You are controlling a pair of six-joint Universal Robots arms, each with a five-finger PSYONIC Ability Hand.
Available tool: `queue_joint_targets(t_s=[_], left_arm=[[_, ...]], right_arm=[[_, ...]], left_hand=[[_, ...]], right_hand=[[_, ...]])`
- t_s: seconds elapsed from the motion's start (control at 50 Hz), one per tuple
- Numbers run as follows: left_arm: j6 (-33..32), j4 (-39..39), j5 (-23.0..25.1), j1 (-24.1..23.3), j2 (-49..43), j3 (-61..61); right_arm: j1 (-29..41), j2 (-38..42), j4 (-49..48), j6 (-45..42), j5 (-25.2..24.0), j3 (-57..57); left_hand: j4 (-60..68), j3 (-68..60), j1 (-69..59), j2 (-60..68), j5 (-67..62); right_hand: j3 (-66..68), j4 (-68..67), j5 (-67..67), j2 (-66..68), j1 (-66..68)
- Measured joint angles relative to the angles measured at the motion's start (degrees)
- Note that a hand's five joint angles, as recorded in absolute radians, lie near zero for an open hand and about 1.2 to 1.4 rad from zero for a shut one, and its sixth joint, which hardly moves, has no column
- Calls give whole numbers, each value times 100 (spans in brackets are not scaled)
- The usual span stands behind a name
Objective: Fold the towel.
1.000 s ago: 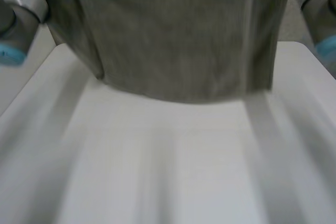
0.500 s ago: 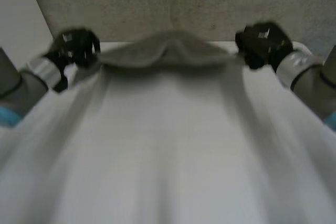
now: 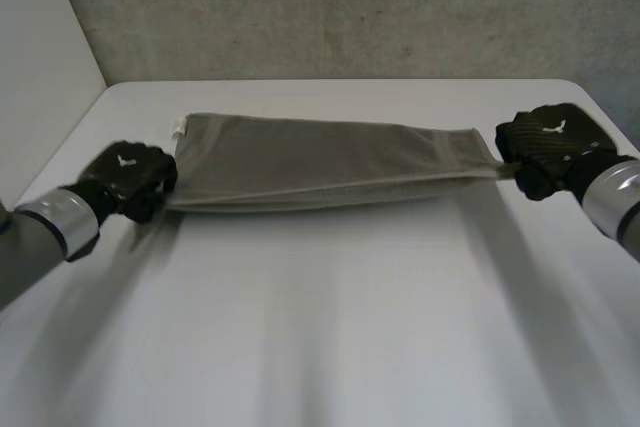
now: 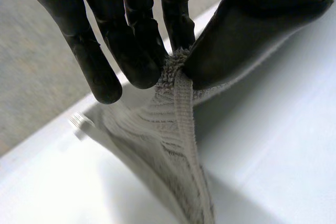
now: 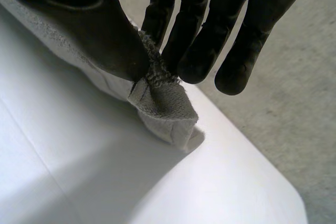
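While towel (image 3: 320,162) stretches across mid-frame along the table (image 3: 330,327), L hand (image 3: 128,179) at left & R hand (image 3: 548,147) at right each pinch an end, fingers vs thumb, hiding the gripped corners.

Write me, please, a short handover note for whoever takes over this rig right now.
Left hand: shut on the towel, pinching its near left corner.
Right hand: shut on its near right corner.
Towel: stretched between the hands, far edge lying on the table, near edge slightly raised.
Done: it appears doubled over once.
Left: lay it flat, fold again, release.
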State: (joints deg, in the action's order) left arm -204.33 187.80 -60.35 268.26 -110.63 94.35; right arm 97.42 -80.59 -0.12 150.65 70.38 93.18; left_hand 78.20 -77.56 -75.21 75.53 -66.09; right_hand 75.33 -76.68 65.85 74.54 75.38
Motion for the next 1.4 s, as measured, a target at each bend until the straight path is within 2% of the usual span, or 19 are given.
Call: queue_joint_targets(t_s=[0.14,0.24,0.42,0.52,0.6,0.76,0.92,1.16,1.4], left_arm=[[537,-283,110,35,985,139],[850,-347,355,115,1705,375],[902,-323,586,297,1980,458],[853,-268,581,258,1426,66],[833,-256,523,123,607,-646],[830,-355,448,-511,-1237,-2674],[820,-508,112,-766,-2638,-4355],[776,-619,-256,-805,-3919,-5757],[432,-606,-260,-809,-4415,-6156]], right_arm=[[-123,-875,525,162,-99,149],[-465,-1382,1014,197,-438,169],[-1127,-1384,1252,148,-1140,2],[-1242,-676,1193,122,-1217,-310],[-1202,63,1161,64,-1120,-712],[-857,1370,1059,44,-695,-1568],[-518,2358,631,261,-337,-2289],[-278,3305,381,396,90,-3261],[-141,3717,357,372,232,-3655]], left_hand=[[0,0,0,0,-23],[0,0,0,0,-24],[0,0,0,0,-24],[0,0,0,0,-24],[0,0,0,80,-24],[0,-11,0,110,-81],[0,-14,-1,111,-84],[0,-14,-1,111,-84],[-5,-13,-1,111,-83]], right_hand=[[0,0,0,0,0],[0,0,0,0,0],[0,0,0,0,0],[0,0,0,0,0],[0,0,0,1,0],[0,0,24,1,0],[0,0,33,0,0],[0,0,33,0,1],[1,0,33,0,1]])
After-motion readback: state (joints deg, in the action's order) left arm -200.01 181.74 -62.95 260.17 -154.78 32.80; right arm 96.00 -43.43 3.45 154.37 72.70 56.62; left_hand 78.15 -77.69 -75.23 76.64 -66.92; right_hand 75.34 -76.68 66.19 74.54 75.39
